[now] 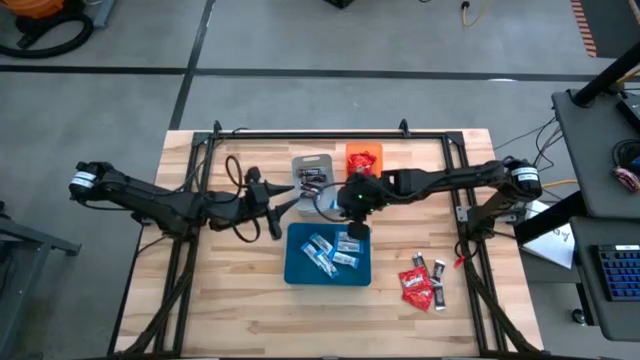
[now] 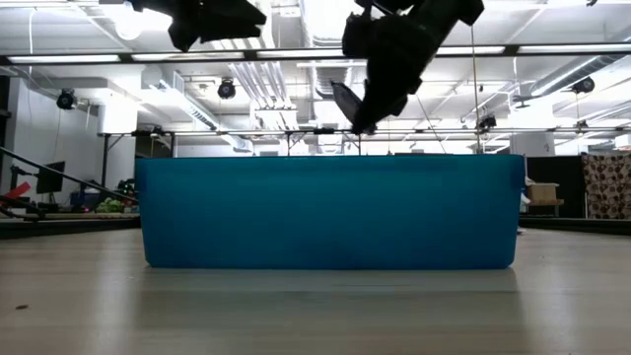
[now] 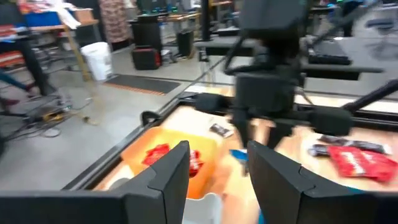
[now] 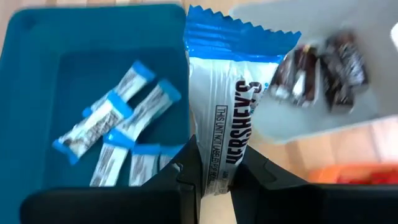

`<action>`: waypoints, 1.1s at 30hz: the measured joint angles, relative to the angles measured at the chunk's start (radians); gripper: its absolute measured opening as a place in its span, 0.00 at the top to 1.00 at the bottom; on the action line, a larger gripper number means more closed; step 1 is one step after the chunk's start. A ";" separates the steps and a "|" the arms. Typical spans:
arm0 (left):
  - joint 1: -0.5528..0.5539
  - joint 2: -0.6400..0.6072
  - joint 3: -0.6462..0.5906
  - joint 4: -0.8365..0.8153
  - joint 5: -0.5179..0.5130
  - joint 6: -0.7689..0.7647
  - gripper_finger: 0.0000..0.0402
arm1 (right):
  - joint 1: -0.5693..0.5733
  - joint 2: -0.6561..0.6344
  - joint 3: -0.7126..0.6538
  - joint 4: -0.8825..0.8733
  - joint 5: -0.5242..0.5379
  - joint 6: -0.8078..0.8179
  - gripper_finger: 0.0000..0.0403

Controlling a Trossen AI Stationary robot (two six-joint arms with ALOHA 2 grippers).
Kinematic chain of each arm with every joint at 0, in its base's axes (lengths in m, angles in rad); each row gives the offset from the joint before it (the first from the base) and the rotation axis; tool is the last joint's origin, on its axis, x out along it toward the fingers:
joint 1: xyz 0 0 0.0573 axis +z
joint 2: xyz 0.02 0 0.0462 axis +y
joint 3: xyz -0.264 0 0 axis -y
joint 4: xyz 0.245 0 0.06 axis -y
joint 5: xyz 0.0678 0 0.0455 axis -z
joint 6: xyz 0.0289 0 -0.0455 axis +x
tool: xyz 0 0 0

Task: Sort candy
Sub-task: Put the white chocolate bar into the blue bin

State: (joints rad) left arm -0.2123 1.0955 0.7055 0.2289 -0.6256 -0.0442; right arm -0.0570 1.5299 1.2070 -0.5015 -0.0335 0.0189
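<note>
Right gripper (image 4: 214, 180), jaws clamped on one blue-and-white wrapped candy bar (image 4: 227, 106), above the blue plastic tray's (image 1: 297, 270) far edge; left gripper (image 1: 283, 207), jaws apart and empty, beside the grey tray (image 1: 300, 164).

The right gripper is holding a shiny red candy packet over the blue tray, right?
Not quite. The right gripper is shut on a blue-and-white wrapped candy bar, not a shiny red packet; the right wrist view shows it. It does hang by the edge of the blue plastic tray, where more blue-and-white bars lie.
</note>
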 joint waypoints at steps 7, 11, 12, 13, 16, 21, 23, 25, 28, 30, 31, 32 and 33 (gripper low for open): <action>0.000 0.007 0.000 -0.030 -0.084 -0.002 0.64 | 0.038 0.004 -0.022 -0.090 -0.027 0.107 0.88; 0.000 0.018 -0.001 -0.035 -0.084 0.000 0.64 | 0.078 0.008 -0.043 -0.088 -0.045 0.132 0.88; 0.000 0.020 -0.001 -0.035 -0.084 0.000 0.64 | 0.090 0.009 -0.045 -0.088 -0.052 0.146 0.88; 0.000 0.021 -0.001 -0.037 -0.084 0.000 0.64 | 0.103 0.009 -0.045 -0.087 -0.054 0.152 0.88; 0.000 0.021 -0.001 -0.045 -0.084 0.000 0.64 | 0.142 0.009 -0.034 -0.080 -0.054 0.173 0.88; 0.000 0.024 -0.001 -0.054 -0.084 -0.004 0.64 | 0.192 0.010 -0.035 -0.027 -0.046 0.224 0.88; 0.000 0.025 -0.001 -0.059 -0.083 -0.005 0.64 | 0.210 0.011 -0.036 -0.031 -0.045 0.238 0.88; 0.000 0.025 -0.001 -0.065 -0.083 -0.011 0.64 | 0.224 0.011 -0.036 -0.030 -0.045 0.261 0.88; 0.000 0.025 -0.001 -0.075 -0.083 -0.021 0.64 | 0.244 0.011 -0.036 -0.025 -0.045 0.280 0.88; 0.000 0.025 -0.001 -0.074 -0.083 -0.022 0.64 | 0.256 0.011 -0.036 -0.009 -0.044 0.279 0.88; 0.000 0.025 -0.001 -0.074 -0.083 -0.022 0.64 | 0.260 0.011 -0.036 0.005 -0.044 0.279 0.87; 0.000 0.027 -0.001 -0.074 -0.083 -0.022 0.64 | 0.264 0.011 -0.036 0.020 -0.044 0.279 0.87; 0.000 0.028 -0.001 -0.075 -0.083 -0.022 0.64 | 0.267 0.011 -0.036 0.030 -0.044 0.279 0.86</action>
State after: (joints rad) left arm -0.2123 1.1232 0.7044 0.1543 -0.7086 -0.0662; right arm 0.2098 1.5412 1.1706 -0.4710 -0.0780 0.2976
